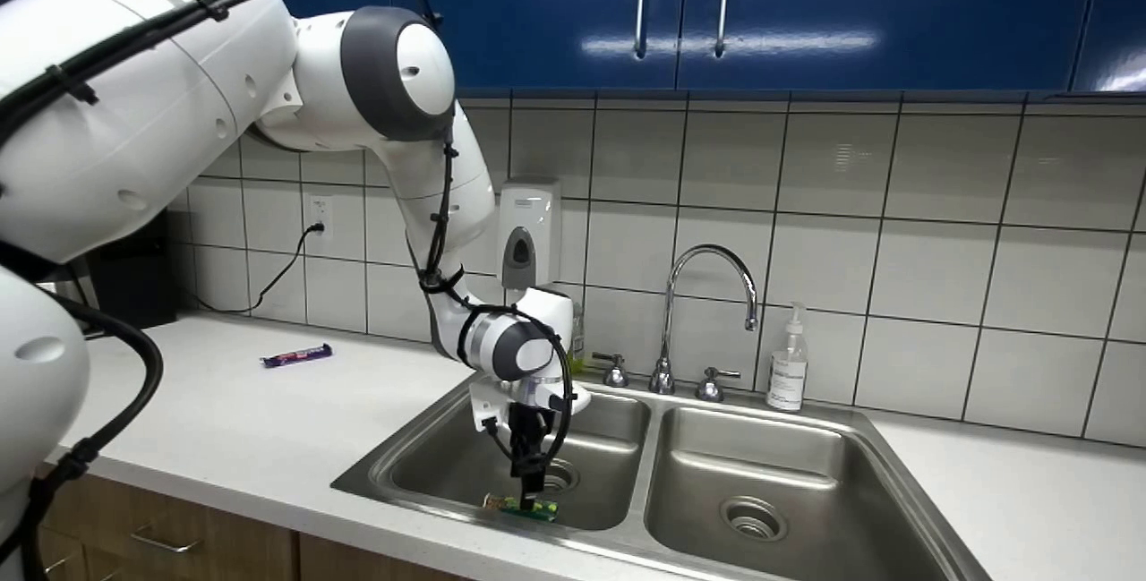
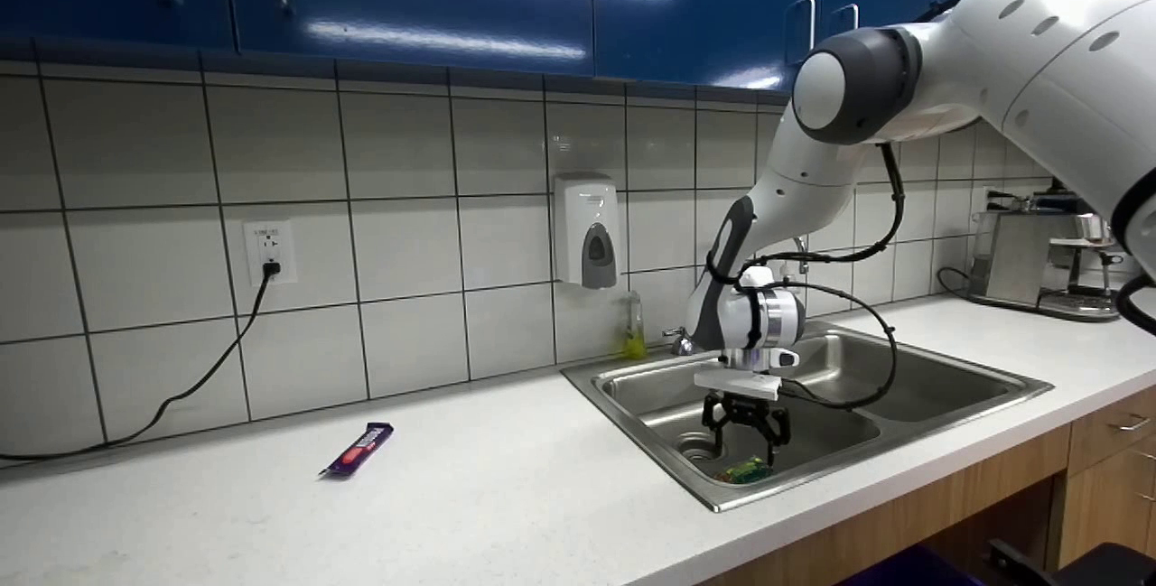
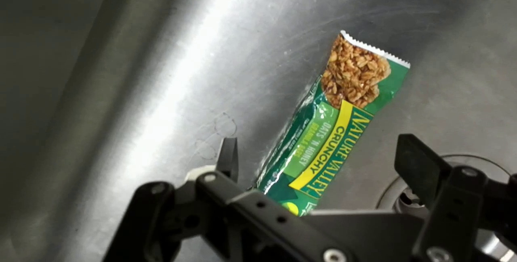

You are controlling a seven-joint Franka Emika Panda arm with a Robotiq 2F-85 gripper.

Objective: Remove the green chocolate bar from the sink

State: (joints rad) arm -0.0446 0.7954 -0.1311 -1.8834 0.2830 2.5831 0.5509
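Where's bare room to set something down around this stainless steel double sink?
Bare white countertop lies between the purple wrapped bar and the sink. The basin farther from that bar shows bare floor around its round drain. The nearer basin is crowded: the open black gripper flanks the oblong green wrapped bar near the second drain.

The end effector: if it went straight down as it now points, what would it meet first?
The open end effector would probably straddle the green bar and meet the sink floor on either side first; depth is unclear, so it could touch the bar sooner.
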